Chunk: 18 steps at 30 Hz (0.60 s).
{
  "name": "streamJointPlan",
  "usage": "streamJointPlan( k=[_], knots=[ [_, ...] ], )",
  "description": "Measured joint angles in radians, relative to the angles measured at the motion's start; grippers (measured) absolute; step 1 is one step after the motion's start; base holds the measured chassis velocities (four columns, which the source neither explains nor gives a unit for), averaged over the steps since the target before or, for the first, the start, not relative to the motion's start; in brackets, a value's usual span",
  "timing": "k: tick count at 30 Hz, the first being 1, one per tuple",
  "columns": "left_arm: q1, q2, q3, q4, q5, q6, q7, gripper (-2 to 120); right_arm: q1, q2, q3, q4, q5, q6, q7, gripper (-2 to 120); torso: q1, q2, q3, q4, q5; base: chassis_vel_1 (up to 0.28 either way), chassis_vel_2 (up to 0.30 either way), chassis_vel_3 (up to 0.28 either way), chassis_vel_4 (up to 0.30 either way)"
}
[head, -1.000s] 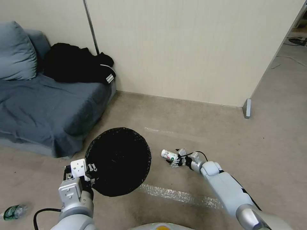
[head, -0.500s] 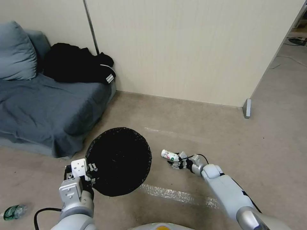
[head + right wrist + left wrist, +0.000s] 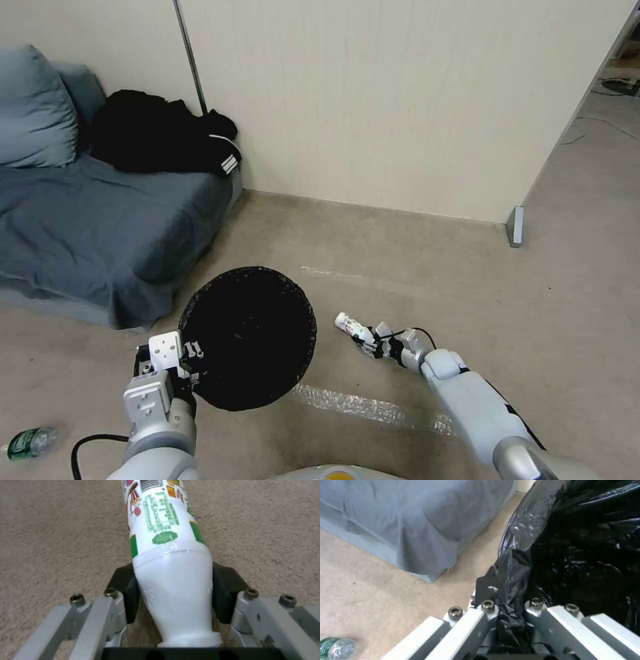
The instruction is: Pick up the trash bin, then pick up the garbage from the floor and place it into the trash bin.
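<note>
Bottle point(image 3: 351, 325) position: on the carpet floor point(image 3: 413, 267), lying on its side just right of the trash bin point(image 3: 248, 333), between the bin and the right arm. The bottle is white with a green-printed label. In the right wrist view, the bottle point(image 3: 170, 555) neck end points toward the wrist, and its tapered shoulder sits between the two black pads point(image 3: 128, 597) of the right gripper point(image 3: 370, 343). Both pads touch the bottle's sides; the jaws are closed around it at roughly bottle width. The bottle body rests against the carpet point(image 3: 50, 530).

Left gripper point(image 3: 190, 357) position: at the near-left rim of the trash bin, low in the head view. In the left wrist view the left gripper point(image 3: 510, 620) is clamped tight on a fold of the black bag point(image 3: 580, 555) over the bin's rim, with bag film bunched between the jaws. The bin's opening faces the head camera.

A second bottle point(image 3: 27, 442), clear with a green label, lies on the floor well left of the left arm. A grey-covered sofa point(image 3: 87, 227) stands behind the bin, beside the wall, with black clothes point(image 3: 160, 133) on it.
</note>
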Motion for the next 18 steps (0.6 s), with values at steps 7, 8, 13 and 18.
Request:
streamJointPlan(
  k=[7, 8, 13, 18],
  knots=[
    [-0.002, 0.001, 0.002, 0.000, 0.001, 0.000, 0.000, 1, -0.018, -0.004, 0.017, 0.047, 0.007, 0.017, 0.023, 40, 0.000, 0.000, 0.000, -0.0002, 0.0000, 0.000, 0.000, 0.000, 0.000],
    [-0.002, 0.002, 0.001, 0.000, 0.001, 0.000, 0.000, 1, -0.025, -0.005, 0.024, 0.066, 0.012, 0.025, 0.027, 40, 0.000, 0.000, 0.000, -0.0001, -0.0001, 0.000, 0.000, 0.000, 0.000],
    [-0.011, 0.009, -0.003, 0.006, -0.005, 0.000, 0.000, 1, -0.081, -0.019, 0.055, 0.233, 0.059, 0.054, 0.041, 40, 0.000, 0.000, 0.000, 0.0001, 0.0000, 0.000, 0.000, 0.000, 0.000],
    [-0.026, 0.028, -0.008, 0.029, -0.020, 0.001, 0.000, 1, -0.175, -0.059, 0.056, 0.520, 0.143, 0.042, 0.061, 39, 0.000, 0.000, 0.000, -0.0002, -0.0002, 0.000, 0.000, 0.000, 0.000]
  ],
)
